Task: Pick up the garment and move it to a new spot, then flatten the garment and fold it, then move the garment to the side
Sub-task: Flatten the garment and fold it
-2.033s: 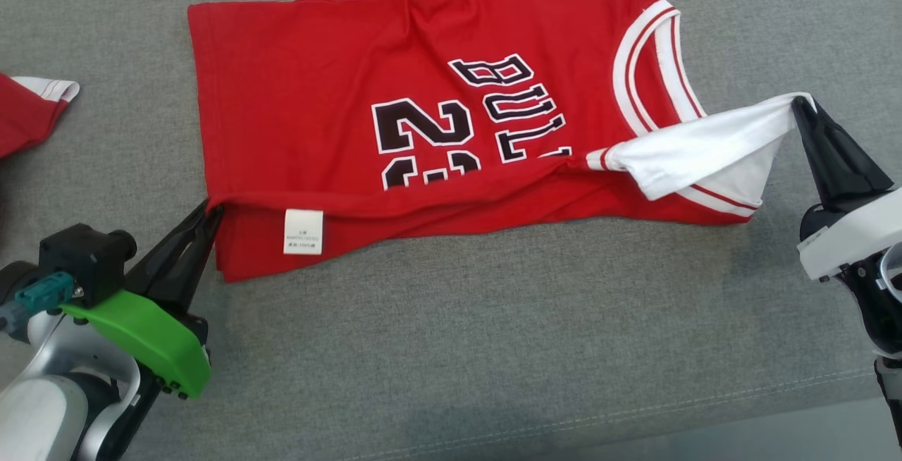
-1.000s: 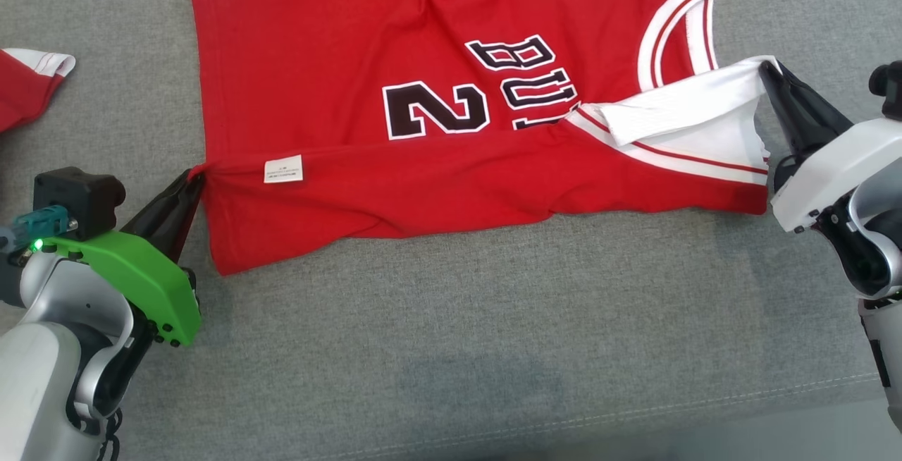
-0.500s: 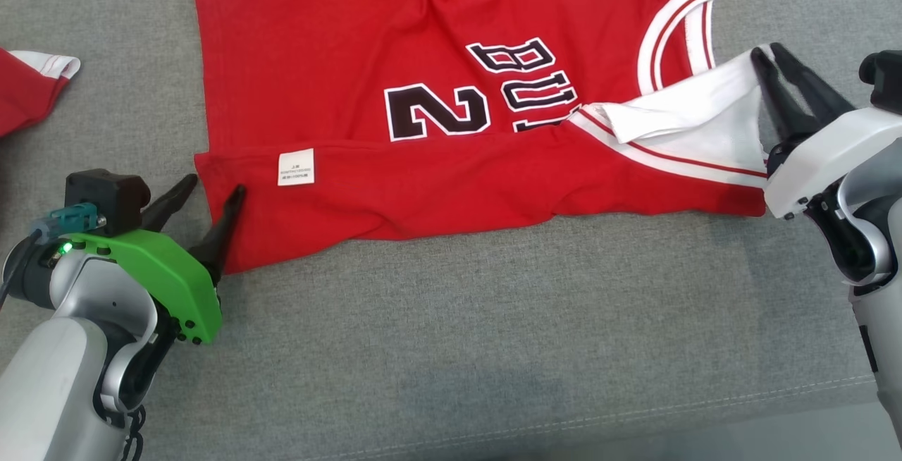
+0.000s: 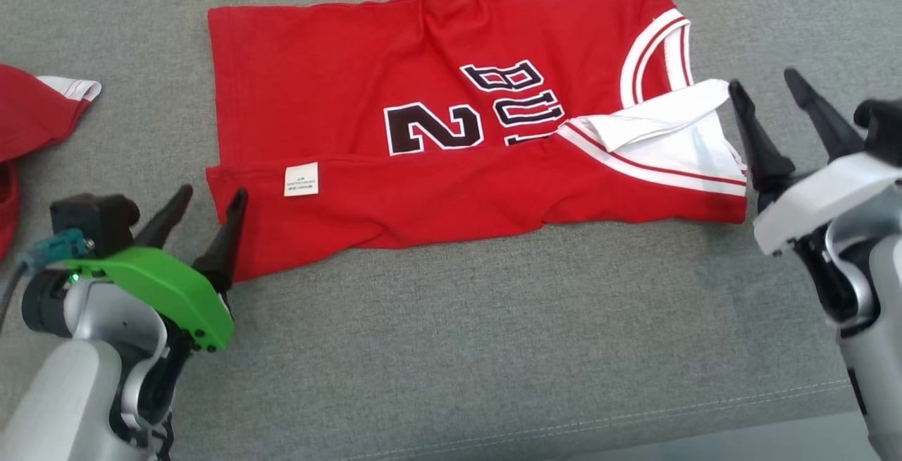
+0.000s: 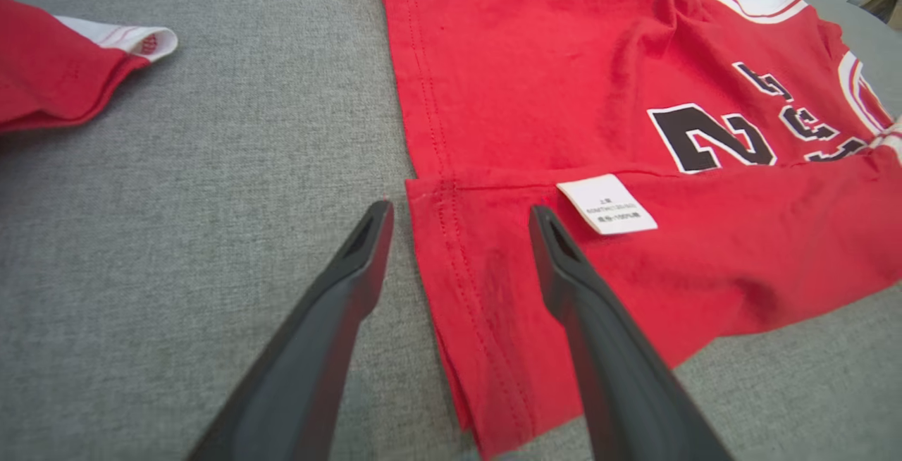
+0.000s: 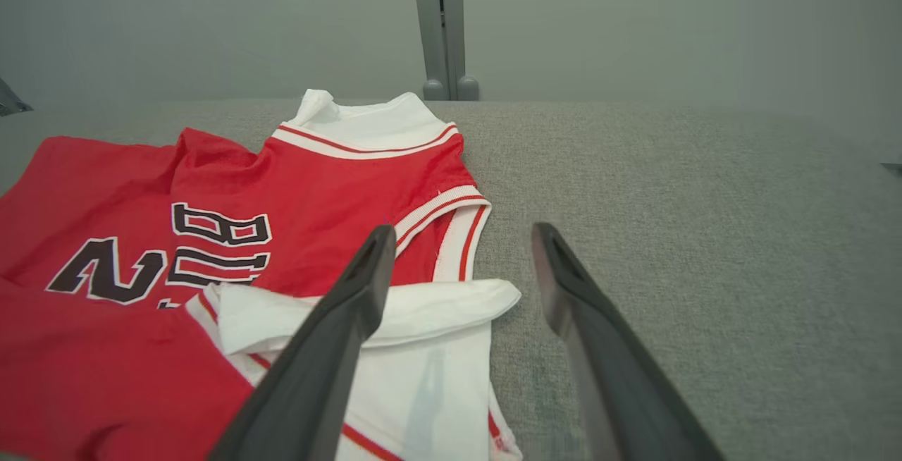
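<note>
The garment (image 4: pixel 394 87) is a red jersey with white trim and black lettering, lying on the grey cushion with its near long edge folded up over the front. A white label (image 4: pixel 301 179) shows on that fold. My left gripper (image 4: pixel 211 197) stands open at the garment's (image 5: pixel 564 94) lower left corner, its fingers either side of the hem (image 5: pixel 458 285), holding nothing. At the right, my right gripper (image 4: pixel 764 87) is open beside the folded white sleeve (image 4: pixel 676 126), empty. Its own view shows the right gripper (image 6: pixel 458 235) over the sleeve's (image 6: pixel 423 320) edge.
Another red and white cloth (image 4: pixel 32 119) lies at the far left of the cushion (image 4: pixel 493 348). A seam runs along the cushion's near edge. A grey post (image 6: pixel 440 24) stands behind the far edge.
Both grippers opened and let go of the garment, then drew back a little. The folded edge and the white sleeve now rest flat on the cushion.
</note>
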Motion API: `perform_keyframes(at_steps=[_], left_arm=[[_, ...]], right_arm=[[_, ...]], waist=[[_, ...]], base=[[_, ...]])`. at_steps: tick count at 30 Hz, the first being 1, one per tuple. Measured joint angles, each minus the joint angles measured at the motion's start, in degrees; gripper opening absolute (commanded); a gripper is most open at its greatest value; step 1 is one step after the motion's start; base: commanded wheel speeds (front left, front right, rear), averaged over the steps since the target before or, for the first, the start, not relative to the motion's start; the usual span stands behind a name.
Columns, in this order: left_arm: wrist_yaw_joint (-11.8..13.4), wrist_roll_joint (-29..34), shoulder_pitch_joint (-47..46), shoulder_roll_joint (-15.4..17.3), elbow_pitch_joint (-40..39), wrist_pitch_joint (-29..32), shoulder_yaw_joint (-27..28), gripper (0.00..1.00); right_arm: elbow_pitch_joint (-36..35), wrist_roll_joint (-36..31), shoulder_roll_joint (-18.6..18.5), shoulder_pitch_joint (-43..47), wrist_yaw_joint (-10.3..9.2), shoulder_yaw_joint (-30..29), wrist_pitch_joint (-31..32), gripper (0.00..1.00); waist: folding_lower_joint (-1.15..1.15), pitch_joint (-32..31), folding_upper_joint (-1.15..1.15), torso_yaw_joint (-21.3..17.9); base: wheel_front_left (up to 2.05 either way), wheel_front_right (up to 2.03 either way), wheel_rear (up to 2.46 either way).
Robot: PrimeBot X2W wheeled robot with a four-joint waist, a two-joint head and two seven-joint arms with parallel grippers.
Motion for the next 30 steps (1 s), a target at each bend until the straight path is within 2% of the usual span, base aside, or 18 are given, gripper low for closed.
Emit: perform_keyframes(at_steps=[6, 12, 30], left_arm=[[0.6, -0.1, 3.8, -1.2, -0.7, -1.0, -0.6, 1.00], [0.7, 0.0, 5.0, -1.5, -0.5, -1.0, -1.3, 1.00], [1.4, -0.1, 5.3, -1.5, -0.8, -0.3, -1.2, 1.00]], right_arm=[[0.0, -0.3, 1.2, 7.1, -1.23, -0.1, -0.9, 1.00], [0.7, 0.0, 1.5, 9.8, -2.25, -0.5, -1.6, 1.00], [3.9, 1.8, 3.5, 12.8, -2.24, -0.5, -2.2, 1.00]], waist=[[0.00, -0.8, 0.00, -0.9], [0.00, -0.8, 0.00, -1.3], [0.00, 0.6, 0.00, -1.3]], base=[[0.00, 0.00, 0.00], [0.00, 0.00, 0.00], [0.00, 0.00, 0.00]])
